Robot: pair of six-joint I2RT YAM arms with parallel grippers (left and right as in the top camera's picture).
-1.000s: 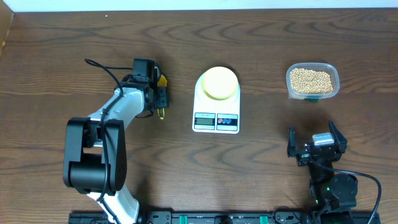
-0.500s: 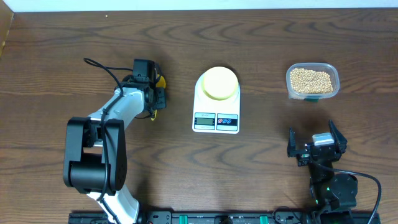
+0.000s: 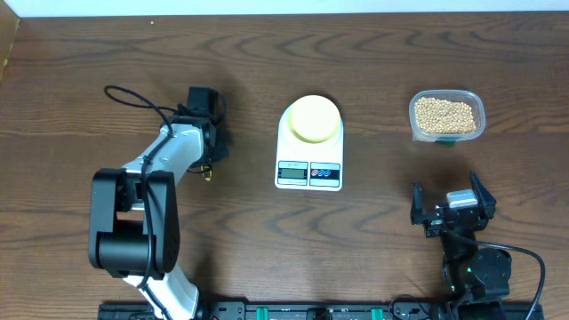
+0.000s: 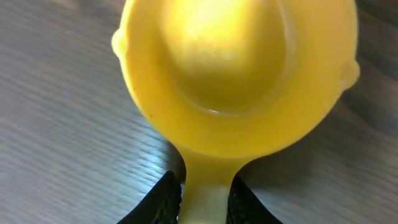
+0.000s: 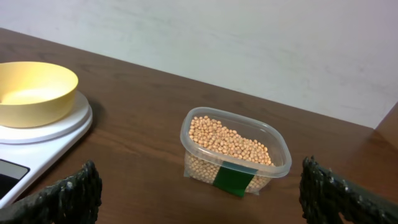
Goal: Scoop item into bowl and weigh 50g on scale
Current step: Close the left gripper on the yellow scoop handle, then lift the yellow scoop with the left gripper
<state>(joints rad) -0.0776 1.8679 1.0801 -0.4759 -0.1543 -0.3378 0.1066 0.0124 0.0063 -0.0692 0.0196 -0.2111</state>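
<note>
A yellow measuring scoop faces bowl-up, its handle running back between the left fingers. Ahead of the right fingers, roughly midway across their gap, a clear plastic tub with a green label stands on the dark wooden table.

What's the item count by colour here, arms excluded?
Yellow: 2 (bowl, measuring scoop)
White: 1 (digital scale)
Clear: 1 (plastic tub, holding tan beans)
Total: 4
</note>
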